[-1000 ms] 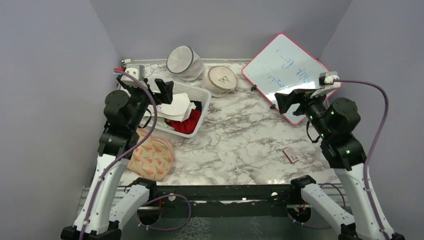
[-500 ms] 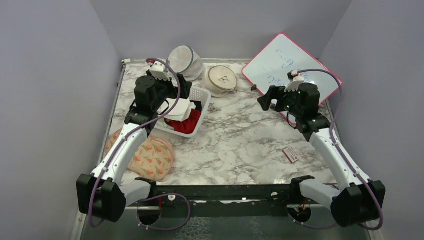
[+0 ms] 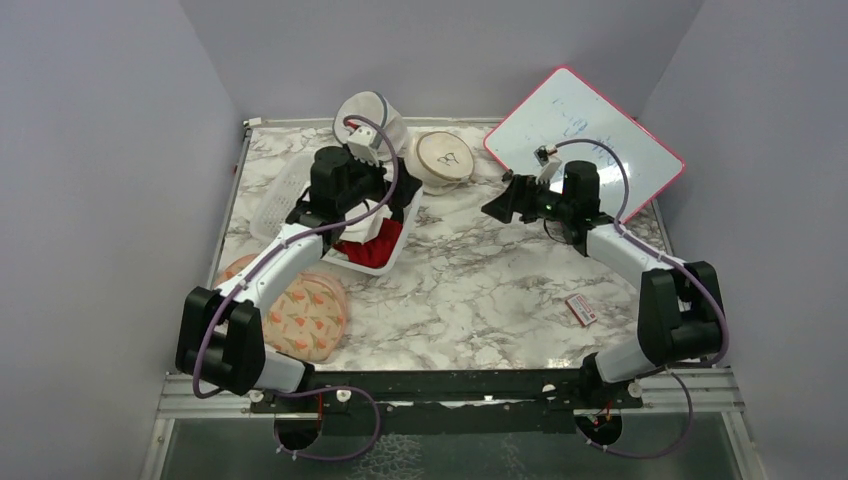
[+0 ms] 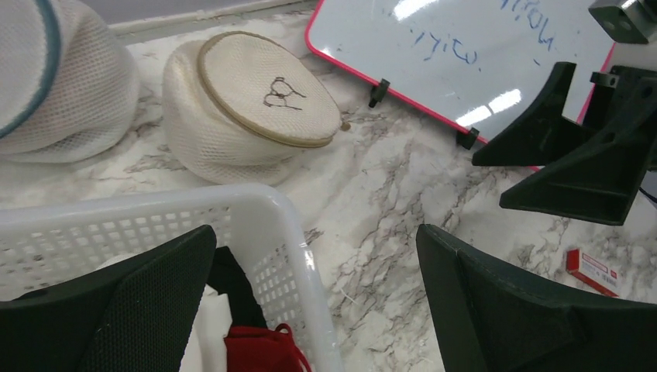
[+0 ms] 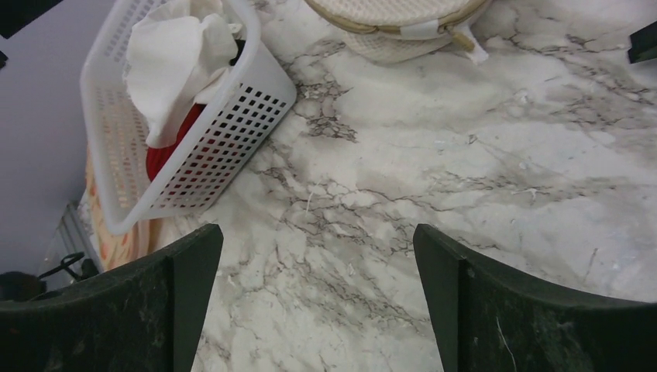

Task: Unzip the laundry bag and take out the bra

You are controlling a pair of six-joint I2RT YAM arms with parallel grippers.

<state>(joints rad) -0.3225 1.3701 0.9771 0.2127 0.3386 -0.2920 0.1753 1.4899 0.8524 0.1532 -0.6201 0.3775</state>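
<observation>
The cream-beige round laundry bag (image 3: 443, 158) lies at the back middle, its flat face with the black bra drawing turned up. It is shut in the left wrist view (image 4: 256, 101), and its lower edge shows in the right wrist view (image 5: 395, 23). The bra is hidden. My left gripper (image 3: 392, 190) is open and empty over the right end of the white basket (image 3: 392, 242), short of the bag; in its wrist view (image 4: 318, 302) the basket rim lies between the jaws. My right gripper (image 3: 498, 204) is open and empty over bare marble right of the bag (image 5: 318, 302).
A white mesh bag with a grey-blue rim (image 3: 368, 122) stands left of the laundry bag. The basket holds a white cloth (image 5: 178, 62) and a red cloth (image 5: 166, 155). A pink-framed whiteboard (image 3: 585, 130) leans at the back right. A floral pouch (image 3: 300, 315) lies front left, a small red box (image 3: 581, 309) front right.
Both arms have stretched out toward the back middle. My left gripper moved right over the basket, my right gripper moved left off the whiteboard. Both stayed open and empty.
</observation>
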